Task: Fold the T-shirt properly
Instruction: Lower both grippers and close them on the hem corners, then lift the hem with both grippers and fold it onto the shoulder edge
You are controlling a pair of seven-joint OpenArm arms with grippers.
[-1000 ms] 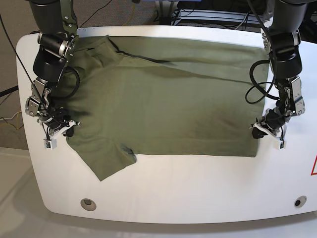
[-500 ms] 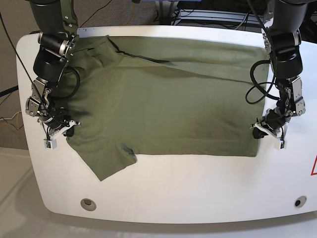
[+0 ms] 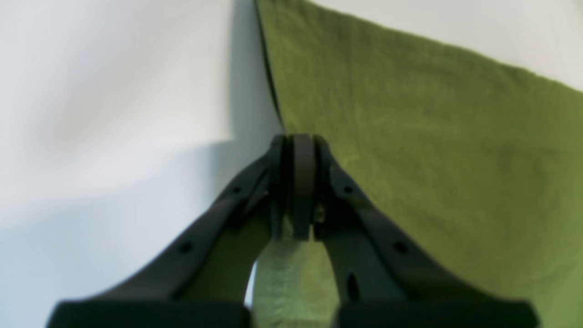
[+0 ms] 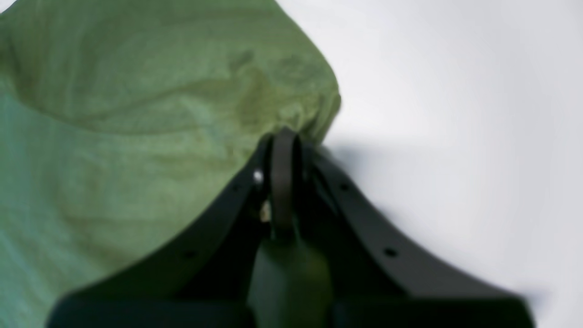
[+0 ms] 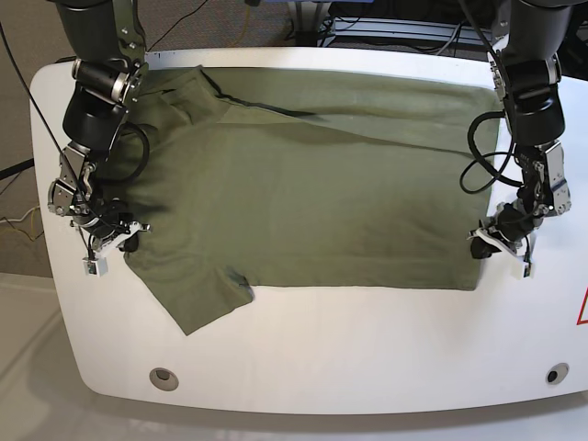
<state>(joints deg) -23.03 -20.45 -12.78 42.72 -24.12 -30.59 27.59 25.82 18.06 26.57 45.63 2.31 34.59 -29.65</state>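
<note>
**A:** Grippers first. Left gripper [image 5: 484,246]?

**B:** Jaws together, clamped on T-shirt [image 5: 303,175] hem corner. Wrist view: fingertips [image 3: 298,150] pressed flat, green cloth pinched through between them, showing again behind the tips. Sits at right edge of shirt in base view, near front corner of hem.

**A:** Right gripper [image 5: 129,241]?

**B:** Also closed on cloth. Wrist view blurred, but fingertips [image 4: 283,146] meet on a bunched rounded fold of shirt [image 4: 136,136]. Located at left edge in base view, just above the near sleeve.

**A:** Cloth around each grip?

**B:** Left side: straight edge running away from tips, fabric [image 3: 432,159] flat and smooth, bare table [image 3: 114,114] beside it. Right side: soft wrinkles, puckered lip right at the pinch, white table [image 4: 455,114] on the other side.

**A:** Shirt overall?

**B:** Spread flat on table [image 5: 367,349], lengthwise across it. Collar end toward right arm, hem toward left arm. Near sleeve [image 5: 197,299] splayed toward front edge, small crease beside it. Far edge doubled over, dark fold line running diagonally from collar region across upper part. Far corner by left arm stops just short of table's back edge.

**A:** Arms?

**B:** Both angled down from back of table, wrists low, cables looped beside each forearm. Well apart, one at each end of shirt.

**A:** Table?

**B:** White, rounded corners, two round inserts near front edge.
</note>
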